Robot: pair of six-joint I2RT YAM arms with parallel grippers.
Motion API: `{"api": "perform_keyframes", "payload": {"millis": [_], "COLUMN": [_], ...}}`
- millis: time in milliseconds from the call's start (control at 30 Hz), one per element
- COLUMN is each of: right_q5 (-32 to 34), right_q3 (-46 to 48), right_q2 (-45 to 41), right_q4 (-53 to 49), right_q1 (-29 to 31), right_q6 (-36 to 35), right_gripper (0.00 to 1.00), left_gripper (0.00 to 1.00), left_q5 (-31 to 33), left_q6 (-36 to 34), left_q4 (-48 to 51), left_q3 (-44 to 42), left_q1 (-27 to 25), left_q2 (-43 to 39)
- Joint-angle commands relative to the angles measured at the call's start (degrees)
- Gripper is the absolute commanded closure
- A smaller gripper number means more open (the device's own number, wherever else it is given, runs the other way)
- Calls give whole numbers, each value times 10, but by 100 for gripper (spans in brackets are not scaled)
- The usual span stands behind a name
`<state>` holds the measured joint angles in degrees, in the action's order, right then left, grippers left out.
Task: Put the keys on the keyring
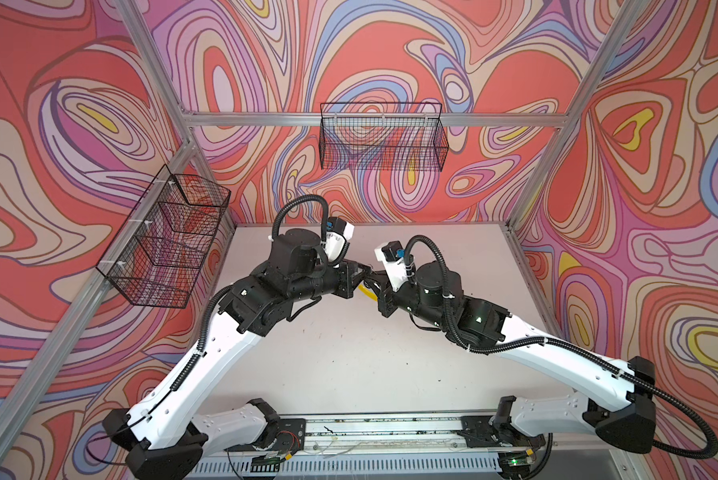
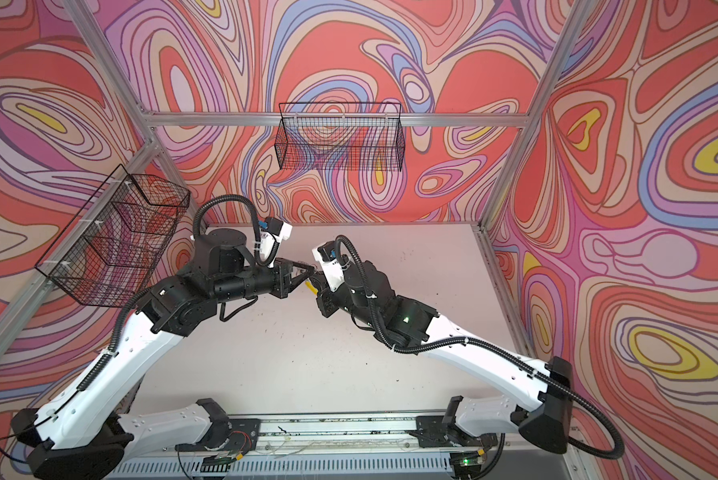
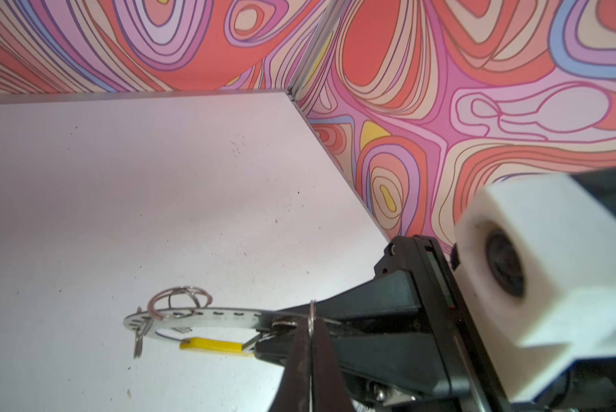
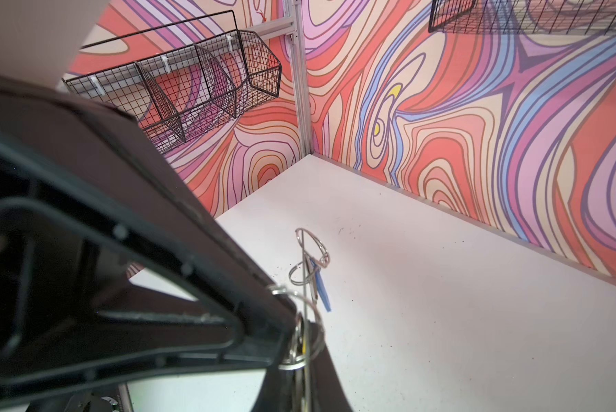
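Right fingers (image 3: 363, 303) clamp the keyring (image 3: 228, 321); left fingers (image 3: 299, 356) beside them pinch a small wire ring (image 3: 312, 314). A sideways tug could wrench the keyring free.

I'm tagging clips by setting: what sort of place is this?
Likely a robot lab test cell: an aluminium frame, swirl-printed walls, and wire baskets hung on them.
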<state>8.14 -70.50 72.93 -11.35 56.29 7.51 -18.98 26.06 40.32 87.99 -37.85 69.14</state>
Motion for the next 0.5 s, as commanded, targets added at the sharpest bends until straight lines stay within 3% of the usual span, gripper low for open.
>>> {"api": "perform_keyframes", "payload": {"millis": [0,100,300,467], "right_q5": [53,73,112,50], "right_q3": [13,12,-3,-33], "right_q2": [-15,-21,-12,22], "right_q4": [-38,-56,-96,-147], "right_q1": [-6,-5,-6,-5], "right_q6": [-44,-69,-112,-127], "right_gripper": [100,100,100,100], "left_gripper": [100,100,100,100], "left_q5": [-16,-15,-48,-64], "left_q6": [-67,-109,-165,-194], "left_q4": [163,280,365,405], "left_q3": [95,150,141,135], "left_q1": [12,22,23,23], "left_q2": [35,79,105,125]}}
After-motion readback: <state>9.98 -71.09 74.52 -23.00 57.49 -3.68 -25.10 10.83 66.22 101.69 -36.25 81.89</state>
